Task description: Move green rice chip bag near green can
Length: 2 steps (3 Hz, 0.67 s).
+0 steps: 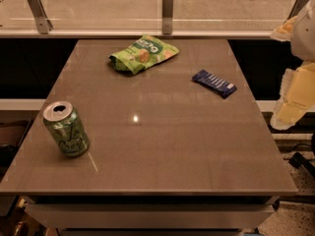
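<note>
The green rice chip bag lies flat at the far middle of the brown table, wrinkled, with its dark round logo facing up. The green can stands upright near the table's front left edge, its silver top open. My gripper hangs off the table's right side, level with the table's middle. It is well away from both the bag and the can and holds nothing that I can see.
A small dark blue wrapped bar lies at the right back of the table. A glass railing with metal posts runs behind the table. A drawer front shows under the near edge.
</note>
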Each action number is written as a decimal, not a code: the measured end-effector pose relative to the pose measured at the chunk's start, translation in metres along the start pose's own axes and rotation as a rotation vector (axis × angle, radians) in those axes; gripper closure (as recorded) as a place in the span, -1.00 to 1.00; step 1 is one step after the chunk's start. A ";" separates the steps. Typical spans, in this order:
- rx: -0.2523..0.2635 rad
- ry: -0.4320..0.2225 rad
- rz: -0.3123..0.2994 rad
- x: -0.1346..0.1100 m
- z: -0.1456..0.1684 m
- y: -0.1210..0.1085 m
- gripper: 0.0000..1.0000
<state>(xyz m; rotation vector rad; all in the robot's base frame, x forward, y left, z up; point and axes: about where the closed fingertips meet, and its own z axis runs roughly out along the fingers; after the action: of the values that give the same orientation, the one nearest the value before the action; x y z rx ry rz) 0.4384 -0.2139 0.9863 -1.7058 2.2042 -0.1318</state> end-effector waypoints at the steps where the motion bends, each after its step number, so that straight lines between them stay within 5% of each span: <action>1: 0.000 0.000 0.000 0.000 0.000 0.000 -1.00; 2: 0.019 -0.001 -0.020 -0.004 -0.004 -0.001 -1.00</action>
<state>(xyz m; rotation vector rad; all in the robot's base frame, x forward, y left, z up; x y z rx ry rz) 0.4389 -0.2109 0.9914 -1.7181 2.1787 -0.1558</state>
